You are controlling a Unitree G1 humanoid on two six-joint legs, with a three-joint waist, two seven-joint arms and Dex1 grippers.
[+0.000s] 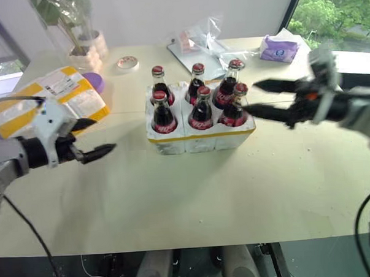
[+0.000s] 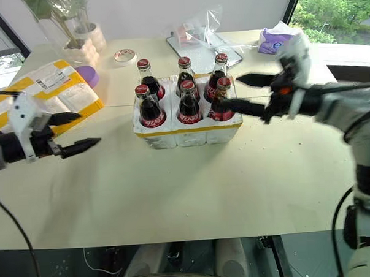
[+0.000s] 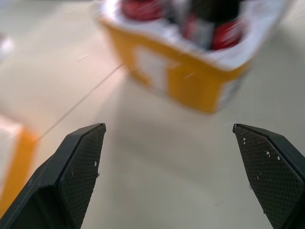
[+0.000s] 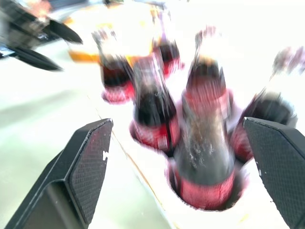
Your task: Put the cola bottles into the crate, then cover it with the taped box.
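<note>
Just behind the wide-open, empty left gripper [image 1: 91, 139], the yellow-taped white foam box [image 1: 48, 95] looks light, crushable; grip its sides.

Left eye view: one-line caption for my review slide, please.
Six cola bottles fill the crate; both open hands, left and right, flank it, the taped box uncovered at left.

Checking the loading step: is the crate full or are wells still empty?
Full. The crate holds six cola bottles, two rows of three, all upright.
</note>
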